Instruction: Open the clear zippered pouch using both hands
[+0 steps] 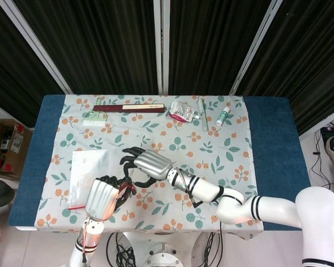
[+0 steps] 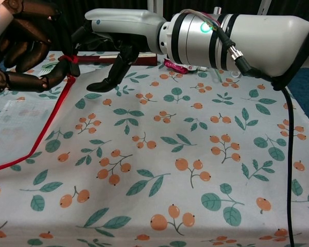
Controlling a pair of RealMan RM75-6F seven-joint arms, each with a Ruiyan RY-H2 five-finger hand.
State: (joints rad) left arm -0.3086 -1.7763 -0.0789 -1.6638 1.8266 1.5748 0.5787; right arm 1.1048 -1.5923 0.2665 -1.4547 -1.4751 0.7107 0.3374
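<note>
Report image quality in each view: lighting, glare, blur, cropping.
Head view: even overhead light, sharp throughout, soft shadows under the right hand and left hand; the clear pouch looks washed-out white. Chest view: the near right forearm fills the top, the left hand is cropped at the corner, and the tablecloth shows no glare.
</note>
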